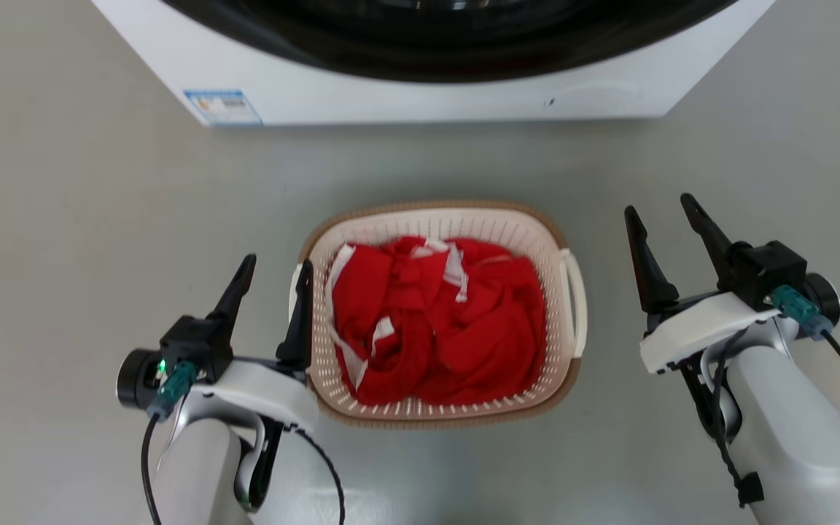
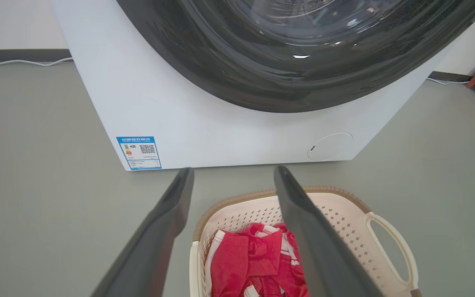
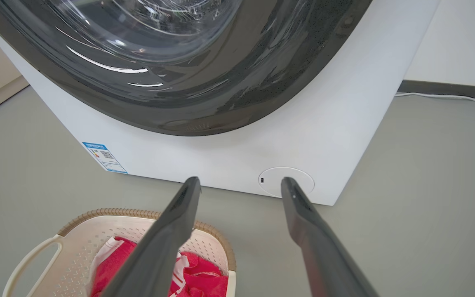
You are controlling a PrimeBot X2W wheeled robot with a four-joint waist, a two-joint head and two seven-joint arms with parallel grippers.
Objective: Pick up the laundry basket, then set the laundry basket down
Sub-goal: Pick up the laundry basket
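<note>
Head view, biggest thing first: what do you see?

Smooth grey floor [image 1: 63, 255], and at the top edge a white front-loading washing machine [image 1: 391, 95] with a dark round door.

And the basket?

The rounded-rectangular cream plastic laundry basket [image 1: 464, 222], with perforated walls and a brown woven-look rim, sits on the floor in front of the machine. It is apart from the machine and lies between the two arms. A crumpled red cloth with white trim [image 1: 442, 328] lies in it.

Where are the fingers?

The left gripper [image 1: 278, 264] is spread at the basket's left side. One dark finger crosses the rim by the white left handle [image 1: 293, 292]; the other stands outside, over the floor. The left wrist view agrees. Whether either finger touches the plastic, I cannot tell.

The other one?

The right gripper [image 1: 659, 205] is spread too and holds nothing. It is off to the side of the white right handle [image 1: 579, 306], with bare floor between.

Anything smaller?

A blue label [image 1: 223, 107] low on the machine's front.
</note>
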